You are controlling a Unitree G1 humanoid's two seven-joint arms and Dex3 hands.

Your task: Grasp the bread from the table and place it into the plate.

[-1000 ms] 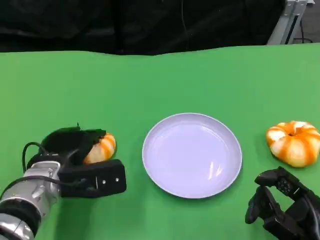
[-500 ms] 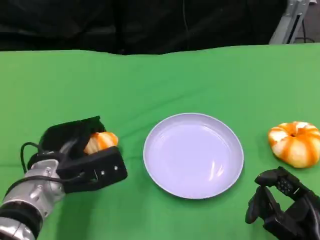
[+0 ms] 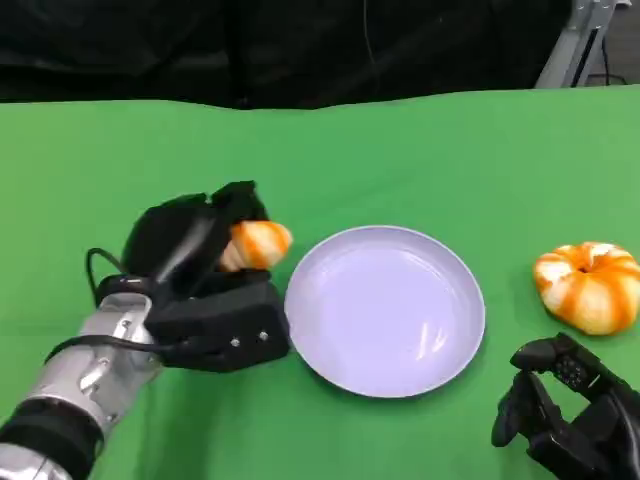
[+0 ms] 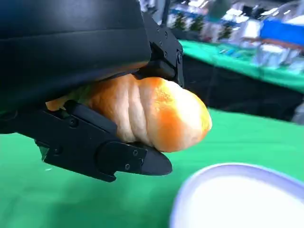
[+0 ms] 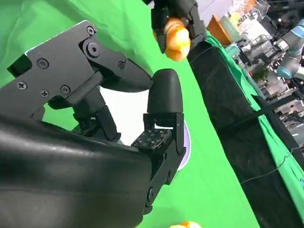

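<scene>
hidden: most of the bread (image 3: 254,244) sits under the left hand (image 3: 205,285) in the head view; only its orange-and-cream end pokes out toward the plate (image 3: 384,310). Left forearm (image 3: 75,398) cut off at the frame's lower left corner.
cut off: right hand (image 3: 565,415) partly out of frame at the lower right corner; plate rim clipped in the left wrist view.
bread vs hand: clamped between black fingers (image 4: 107,154) on both sides, ridged end sticking out past the fingertips.
bread location: held off the green table (image 3: 400,160), just beside the plate's left rim, not over the dish itself as far as I can tell.
left hand: closed around the bread.
right hand: fingers curled inward with nothing in them, resting low near the table edge.
left wrist view: shows the bread's spiral ridges and the plate edge (image 4: 237,190) close beneath, detail the head view lacks.
right wrist view: shows the far-off left hand with the bread (image 5: 176,40) in it, small.
other: second orange-striped bun (image 3: 588,285) on the table right of the plate, apart from it, near the right hand but untouched.
</scene>
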